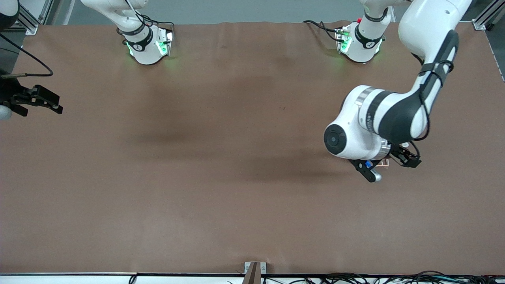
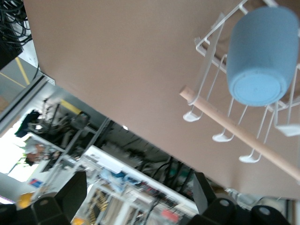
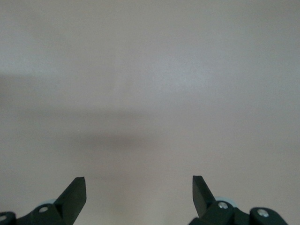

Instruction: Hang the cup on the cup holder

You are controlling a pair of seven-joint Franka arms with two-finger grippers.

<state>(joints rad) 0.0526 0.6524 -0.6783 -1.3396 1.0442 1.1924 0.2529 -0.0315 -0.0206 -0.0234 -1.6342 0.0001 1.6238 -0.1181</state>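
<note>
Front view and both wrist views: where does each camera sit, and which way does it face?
Front view: high across the table, facing both bases; shows both arms, the left gripper and the right gripper.
Left wrist view: looks past open fingers at the cup, upside down on the cup holder.
Right wrist view: open fingers, bare table.
Shared: the table.
</note>
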